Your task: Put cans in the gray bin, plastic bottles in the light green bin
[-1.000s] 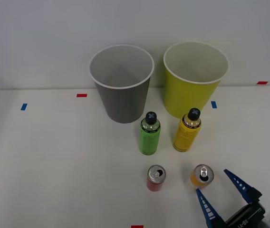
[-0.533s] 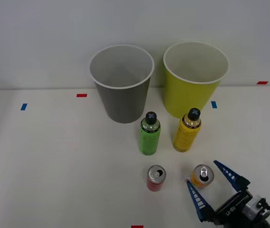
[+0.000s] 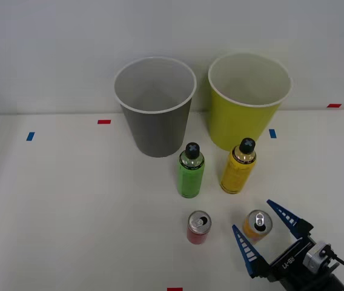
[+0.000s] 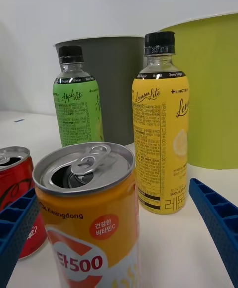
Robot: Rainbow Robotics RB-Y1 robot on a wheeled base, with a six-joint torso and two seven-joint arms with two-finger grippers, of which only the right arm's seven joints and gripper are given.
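Note:
The orange-and-white can (image 3: 257, 225) (image 4: 91, 218) stands near the table's front, between the two open blue fingers of my right gripper (image 3: 255, 221), which touch nothing. The red can (image 3: 198, 227) (image 4: 14, 193) stands just to its left. Behind them the green bottle (image 3: 191, 171) (image 4: 78, 105) and the yellow bottle (image 3: 238, 166) (image 4: 161, 124) stand upright with black caps. The gray bin (image 3: 155, 106) (image 4: 116, 89) and the light green bin (image 3: 248, 100) (image 4: 210, 94) stand side by side at the back.
The white table (image 3: 69, 200) carries small red and blue tape marks (image 3: 103, 122), with a red one at the front edge (image 3: 174, 289). A pale wall rises right behind the bins. Open tabletop lies to the left of the bins and cans.
My right gripper has moved forward and left, so its open fingers now flank the orange-and-white can. Cans, bottles and bins have not moved.

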